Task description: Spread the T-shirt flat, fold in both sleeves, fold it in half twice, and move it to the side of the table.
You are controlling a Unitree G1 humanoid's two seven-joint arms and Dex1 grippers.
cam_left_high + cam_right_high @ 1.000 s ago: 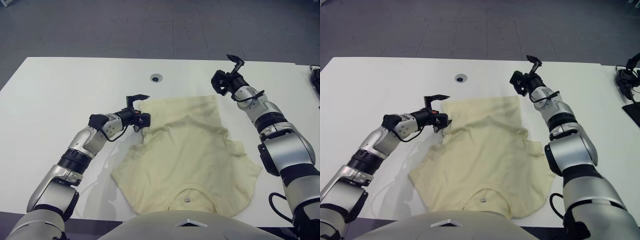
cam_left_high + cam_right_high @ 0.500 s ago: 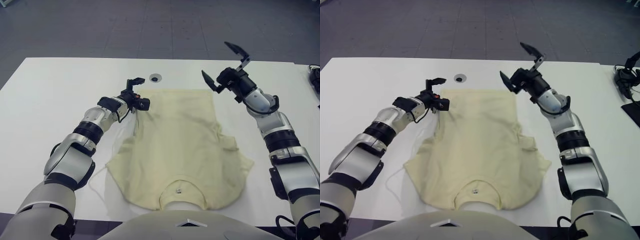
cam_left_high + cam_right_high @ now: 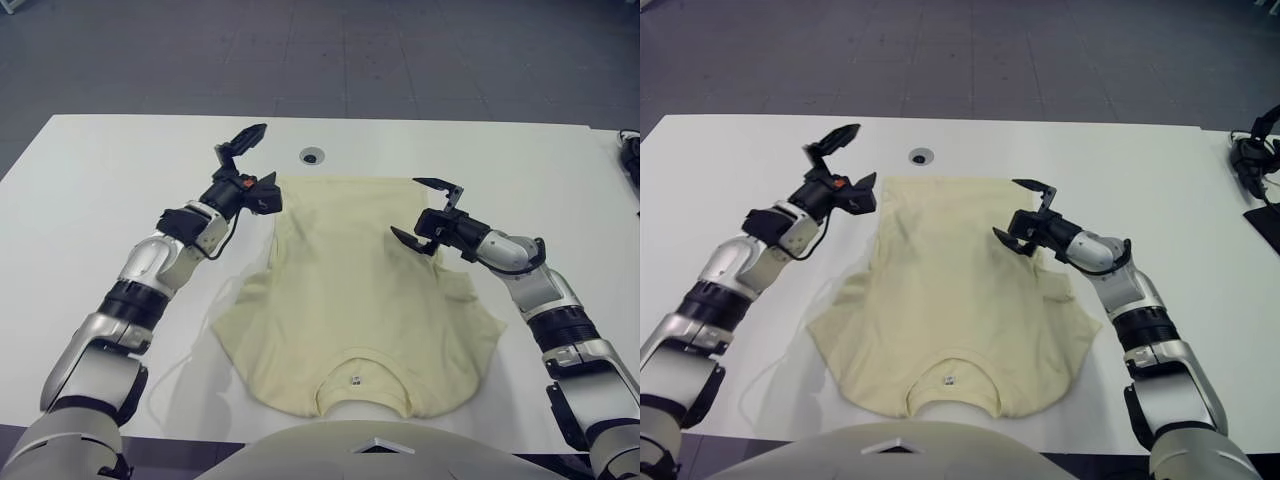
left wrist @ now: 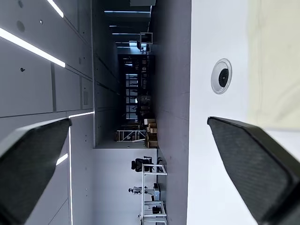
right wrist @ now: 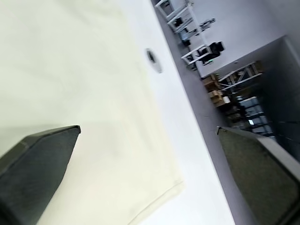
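Presently my left gripper (image 3: 255, 160) beside the T-shirt (image 3: 355, 300) and right gripper (image 3: 408, 207) over it gape empty; spreading nearly done, sleeves seemingly unfolded.

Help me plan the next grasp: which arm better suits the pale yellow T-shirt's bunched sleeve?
Likely right: the right gripper hangs open near that sleeve; the left gripper, open, is by the far hem.

Bright, even light from overhead. White table (image 3: 90, 190) reflects strongly, no hard glare. Soft, faint shadow on table along shirt (image 3: 350, 300) left edge. Floor (image 3: 400, 50) beyond table darker grey. Left wrist view: strip lights (image 4: 30, 46) glow, hall (image 4: 136, 93) dim, table near white-out. Right wrist view: shirt and table pale, low contrast.
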